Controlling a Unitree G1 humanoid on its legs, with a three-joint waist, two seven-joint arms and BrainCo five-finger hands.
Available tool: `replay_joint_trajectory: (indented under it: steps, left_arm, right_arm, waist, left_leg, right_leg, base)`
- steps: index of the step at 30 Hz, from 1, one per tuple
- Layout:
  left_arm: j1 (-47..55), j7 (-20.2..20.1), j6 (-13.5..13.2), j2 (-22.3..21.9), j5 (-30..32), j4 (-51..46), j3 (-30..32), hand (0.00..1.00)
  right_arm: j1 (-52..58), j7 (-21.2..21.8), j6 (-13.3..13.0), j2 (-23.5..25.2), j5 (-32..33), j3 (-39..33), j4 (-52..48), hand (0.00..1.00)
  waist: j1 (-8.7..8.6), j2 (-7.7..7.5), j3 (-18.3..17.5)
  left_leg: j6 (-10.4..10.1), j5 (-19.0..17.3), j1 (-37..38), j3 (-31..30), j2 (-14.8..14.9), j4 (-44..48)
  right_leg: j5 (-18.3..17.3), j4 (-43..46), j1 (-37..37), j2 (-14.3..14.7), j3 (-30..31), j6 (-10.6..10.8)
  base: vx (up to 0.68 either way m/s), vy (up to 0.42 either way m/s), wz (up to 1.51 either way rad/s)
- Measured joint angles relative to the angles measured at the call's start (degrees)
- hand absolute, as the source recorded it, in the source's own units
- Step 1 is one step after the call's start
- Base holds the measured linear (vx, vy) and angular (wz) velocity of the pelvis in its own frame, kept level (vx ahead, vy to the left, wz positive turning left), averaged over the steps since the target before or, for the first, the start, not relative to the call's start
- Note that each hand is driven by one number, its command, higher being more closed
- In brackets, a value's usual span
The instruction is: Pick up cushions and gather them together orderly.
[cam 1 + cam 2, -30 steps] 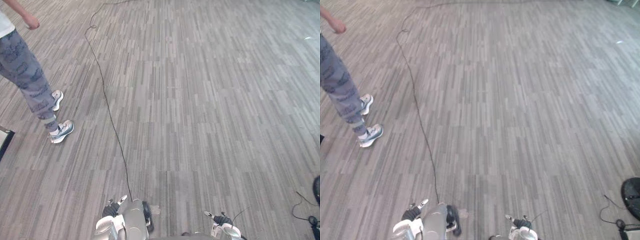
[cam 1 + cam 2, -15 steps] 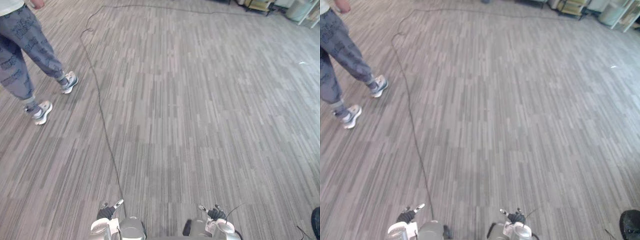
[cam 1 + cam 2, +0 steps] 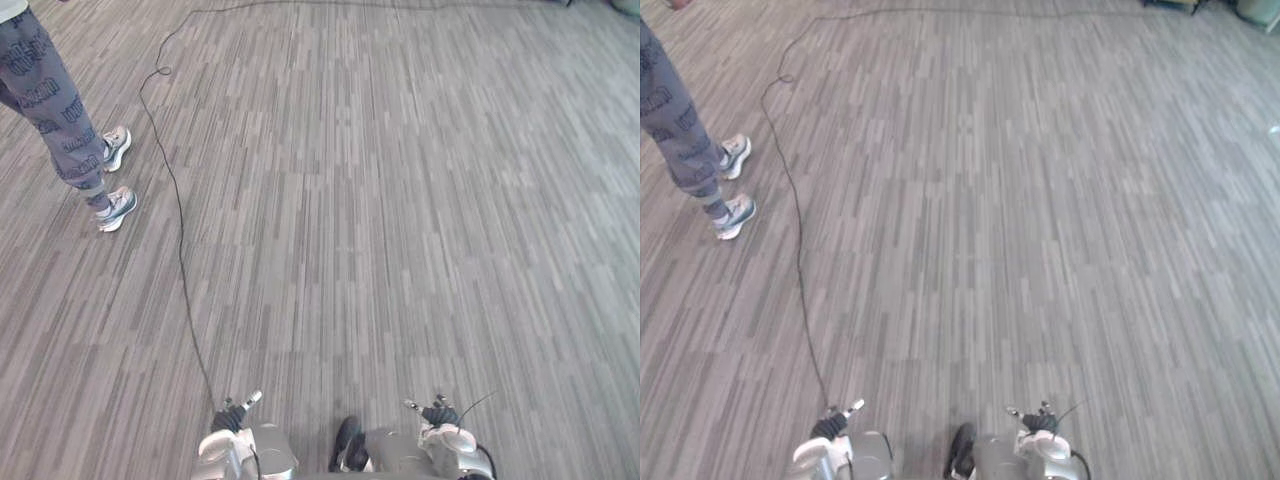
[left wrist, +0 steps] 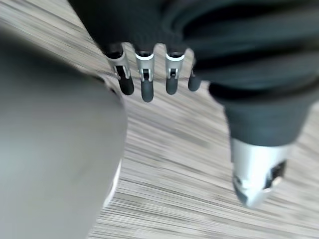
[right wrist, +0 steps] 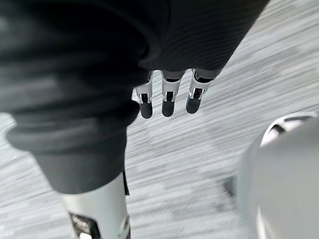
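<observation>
The left hand (image 4: 147, 88) hangs low at the robot's near left side, its fingers (image 4: 171, 84) loosely straight in a row and slightly apart, the thumb (image 4: 255, 172) standing off from them. Nothing lies between thumb and fingers, and past them is striped floor. The right hand (image 5: 168, 103) hangs the same way at the near right, fingers (image 5: 194, 102) relaxed and spread a little, thumb (image 5: 98, 214) apart, the hand empty, with floor beyond it. Ahead of the robot the grey striped floor (image 3: 400, 200) runs from near to far. At the far left a person (image 3: 45, 95) stands in grey patterned trousers (image 3: 60, 130) and pale shoes (image 3: 117, 208), one foot a little farther off than the other, well apart from both hands.
</observation>
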Motion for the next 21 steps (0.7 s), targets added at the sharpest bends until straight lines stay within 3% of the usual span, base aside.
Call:
replay_joint_trajectory:
  steps: [2, 3, 4, 5, 6, 7, 8, 9, 10, 11, 13, 14, 15, 16, 18, 19, 21]
  left_arm:
    - [-0.5, 0.0, -0.3, -0.6, -0.1, -0.9, 0.3, 0.0]
    - [-0.6, 0.0, -0.4, -1.1, -0.4, -1.1, 0.7, 0.0]
    - [-0.6, 0.1, -0.6, -1.7, -1.2, -1.1, 1.3, 0.0]
    - [-0.7, 0.1, -0.6, -0.8, -1.1, -0.5, 1.1, 0.0]
    - [-0.7, 0.1, -0.6, -1.0, -1.6, -0.4, 1.5, 0.0]
    - [-0.4, 0.3, -0.4, -0.6, -1.7, -0.3, 2.2, 0.0]
    - [-0.4, 0.4, -0.3, -0.3, -1.6, -0.1, 2.0, 0.0]
    - [-0.5, 0.6, -0.2, 0.2, -1.6, 0.5, 1.2, 0.0]
    - [-0.5, 0.7, -0.1, 0.4, -1.6, 1.2, -0.3, 0.0]
    - [-0.5, 0.7, 0.0, 0.5, -1.6, 2.0, -1.3, 0.0]
    - [-0.6, 0.8, 0.4, 0.4, -1.5, 3.1, -2.5, 0.0]
    - [-0.7, 0.9, 0.7, 0.5, -1.5, 3.6, -2.7, 0.0]
    - [-1.2, 0.9, 0.8, 0.6, -1.5, 4.2, -3.0, 0.0]
    - [-1.4, 0.9, 0.8, 0.8, -1.5, 4.7, -3.0, 0.0]
    - [-1.6, 0.7, 0.8, 1.3, -1.5, 6.4, -3.1, 0.0]
    - [-1.5, 0.7, 0.8, 1.5, -1.5, 6.8, -3.3, 0.0]
    - [-0.6, 0.5, 1.0, 2.7, -0.9, 8.4, -5.2, 0.0]
  right_arm:
    - [-0.7, 0.0, 0.0, 0.2, 0.8, -0.2, 0.1, 0.0]
    - [-0.8, -0.1, 0.0, 0.2, 0.8, -0.3, 0.3, 0.0]
    - [-0.9, -0.2, 0.0, 0.0, 0.8, 0.1, 2.0, 0.0]
    - [-1.4, -0.1, 0.2, 0.9, 0.8, 1.2, 2.4, 0.0]
    - [-1.5, -0.1, 0.2, 0.9, 0.8, 1.3, 2.2, 0.0]
    - [-1.4, -0.1, 0.1, 0.9, 0.6, 1.7, 2.0, 0.0]
    - [-1.4, -0.1, 0.0, 1.0, 0.5, 1.6, 1.9, 0.0]
    - [-1.4, 0.0, -0.2, 1.0, -0.4, 1.7, 1.4, 0.0]
    - [-1.1, 0.1, -0.5, 0.9, -1.2, 1.7, -0.1, 0.0]
    - [-0.7, 0.2, -0.6, 0.9, -1.6, 1.8, -0.3, 0.0]
    - [0.1, 0.4, -0.5, 1.0, -1.6, 1.9, -0.3, 0.0]
    - [0.6, 0.4, -0.5, 1.0, -1.7, 2.0, -1.0, 0.0]
    - [0.6, 0.5, -0.5, 1.0, -1.7, 2.2, -1.9, 0.0]
    - [0.6, 0.6, -0.6, 1.0, -1.8, 2.1, -1.9, 0.0]
    - [0.2, 0.7, -0.9, 0.6, -3.7, 1.6, -1.2, 0.0]
    - [-0.1, 0.8, -0.8, 0.5, -3.8, 1.6, -1.0, 0.0]
    - [-1.0, 1.3, -0.4, -0.1, -4.1, 1.6, 0.5, 0.0]
  waist:
    - [0.67, -0.54, 0.4]
    - [1.18, -0.46, 0.3]
    - [2.64, -0.99, 0.2]
    - [2.03, -2.27, -0.5]
    - [2.09, -2.16, -0.6]
    - [3.12, -2.69, -1.0]
    - [3.31, -3.04, -1.2]
    - [3.65, -3.53, -1.4]
    - [3.34, -3.12, -1.2]
    - [2.97, -2.96, -1.0]
    - [2.16, -2.72, -0.9]
    - [1.81, -2.14, -0.7]
    - [1.64, -2.29, -0.8]
    - [1.61, -2.48, -0.9]
    - [0.87, -2.76, -0.8]
    - [0.55, -2.76, -0.8]
    - [-1.19, -3.42, -1.2]
  left_leg:
    - [0.0, 2.3, -3.6, -0.3, -4.0, -14.6]
    - [-1.0, 6.4, -4.4, -1.8, -6.0, -22.4]
    - [-0.1, 14.8, -2.9, -3.5, -9.0, -25.7]
    - [-0.4, 11.6, -2.5, -2.1, -9.8, -24.5]
    - [0.3, 10.3, -2.4, -1.6, -9.1, -23.0]
    - [2.5, 6.3, -0.8, 1.0, -7.5, -18.1]
    - [3.3, 5.6, -0.1, 1.8, -7.4, -17.3]
    - [5.0, 3.7, 3.2, 4.5, -7.3, -17.0]
    - [4.8, 2.3, 7.0, 5.1, -7.4, -18.0]
    - [4.5, 1.2, 10.4, 6.1, -7.4, -19.1]
    - [3.6, 0.0, 15.5, 7.9, -7.3, -21.8]
    - [2.1, -1.1, 20.2, 10.4, -6.7, -25.2]
    - [0.4, -2.1, 23.3, 12.5, -6.0, -27.1]
    - [-0.2, -2.5, 24.6, 13.5, -5.8, -28.0]
    - [-1.8, -2.8, 29.7, 17.7, -5.9, -31.7]
    - [-2.3, -2.5, 31.0, 18.6, -6.2, -32.9]
    - [-3.5, -1.9, 35.7, 18.7, -9.1, -37.1]
  right_leg:
    - [-1.4, -0.8, 3.0, -2.4, 1.7, 2.1]
    - [-2.4, -1.0, 4.1, -3.5, 3.0, 3.5]
    - [-3.6, -1.5, 5.7, -5.2, 6.7, 5.3]
    - [-1.7, -1.8, 5.8, -6.5, 8.9, 3.2]
    - [-0.3, -1.2, 5.6, -6.5, 9.7, 2.9]
    - [2.1, 2.6, 5.3, -7.7, 11.6, 4.6]
    - [2.4, 4.6, 4.8, -8.4, 12.1, 5.0]
    - [4.1, 16.0, 0.6, -10.6, 13.6, 6.9]
    - [6.4, 30.1, -4.7, -11.9, 13.9, 8.6]
    - [6.8, 39.9, -8.5, -12.7, 12.8, 8.5]
    - [5.6, 48.4, -12.3, -14.1, 8.6, 6.8]
    - [3.9, 50.0, -16.0, -14.8, 2.8, 4.2]
    - [2.5, 47.7, -18.8, -15.3, -3.2, 2.7]
    - [2.2, 45.5, -20.2, -15.7, -6.0, 2.9]
    - [3.0, 29.5, -23.1, -14.2, -14.6, 2.4]
    - [3.8, 24.8, -23.7, -13.2, -15.5, 2.0]
    - [10.6, 9.7, -24.0, -10.2, -15.7, 0.4]
  base:
    - [0.61, 0.21, -0.44]
    - [0.63, 0.322, -0.88]
    - [0.75, 0.375, -0.76]
    - [0.62, 0.303, -0.68]
    - [0.72, 0.361, -0.61]
    - [0.47, 0.256, -0.73]
    - [0.63, 0.319, -1.05]
    - [0.43, 0.187, -0.97]
    - [0.51, 0.206, -1.11]
    - [0.38, 0.097, -0.86]
    - [0.33, 0.04, -0.62]
    - [0.36, 0.022, -0.82]
    - [0.37, 0.018, -0.87]
    - [0.37, 0.012, -0.79]
    - [0.41, -0.007, -0.79]
    - [0.39, -0.019, -0.69]
    - [0.43, -0.06, -0.28]
